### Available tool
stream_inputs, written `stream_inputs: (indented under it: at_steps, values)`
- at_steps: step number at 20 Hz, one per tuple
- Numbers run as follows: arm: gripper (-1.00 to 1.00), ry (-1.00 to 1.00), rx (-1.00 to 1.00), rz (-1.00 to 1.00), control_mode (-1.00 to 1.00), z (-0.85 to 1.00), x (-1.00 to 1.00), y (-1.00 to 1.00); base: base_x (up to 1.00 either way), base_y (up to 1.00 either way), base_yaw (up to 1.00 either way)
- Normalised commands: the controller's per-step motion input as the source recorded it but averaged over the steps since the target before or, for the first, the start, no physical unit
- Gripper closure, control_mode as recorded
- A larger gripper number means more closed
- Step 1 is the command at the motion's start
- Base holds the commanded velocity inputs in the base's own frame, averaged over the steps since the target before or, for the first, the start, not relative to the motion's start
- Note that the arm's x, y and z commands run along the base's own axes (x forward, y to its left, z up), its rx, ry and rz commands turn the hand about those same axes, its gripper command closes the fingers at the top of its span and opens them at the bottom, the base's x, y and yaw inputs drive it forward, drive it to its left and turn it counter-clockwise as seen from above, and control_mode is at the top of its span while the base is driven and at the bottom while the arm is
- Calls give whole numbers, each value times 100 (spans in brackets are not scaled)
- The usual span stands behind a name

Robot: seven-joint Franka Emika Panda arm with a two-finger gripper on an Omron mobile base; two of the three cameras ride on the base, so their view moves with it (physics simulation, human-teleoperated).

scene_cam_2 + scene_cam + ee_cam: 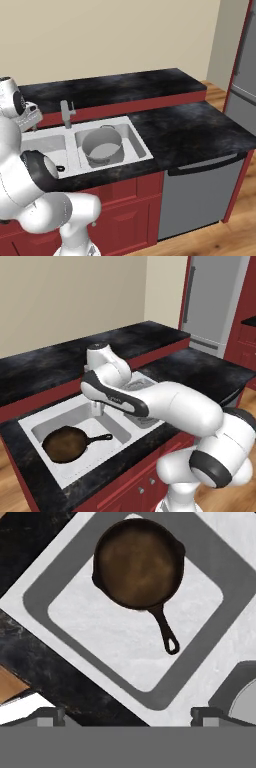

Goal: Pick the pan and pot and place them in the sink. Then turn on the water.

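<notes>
Pan (63, 443): flat in the sink's (31, 417) left basin, handle pointing frame-right.
Pot (102, 146): right base view, upright in the other basin.
Pincer (128, 716): wide apart, holding nothing.

No text, label, brand, number or sign can be read on anything in these pictures.

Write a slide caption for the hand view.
Open jaws hang above the sink, where the pan lies flat in one basin.
</notes>
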Motion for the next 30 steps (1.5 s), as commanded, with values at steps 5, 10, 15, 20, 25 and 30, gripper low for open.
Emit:
stream_inputs:
  at_steps: [5,10,15,20,25,30]
  values:
    - [-100,-3,9,0,-100,41,-22,-56,0,0,0]
    - [-100,-5,10,0,-100,30,-32,-48,0,0,0]
    - [-100,-5,3,-2,-100,-9,-31,-36,0,0,0]
    - [-100,-1,0,-17,-100,-2,-11,-3,0,0,0]
    - [-100,0,2,-9,-100,0,-2,-1,0,0,0]
    - [-100,0,0,0,-100,0,0,0,0,0,0]
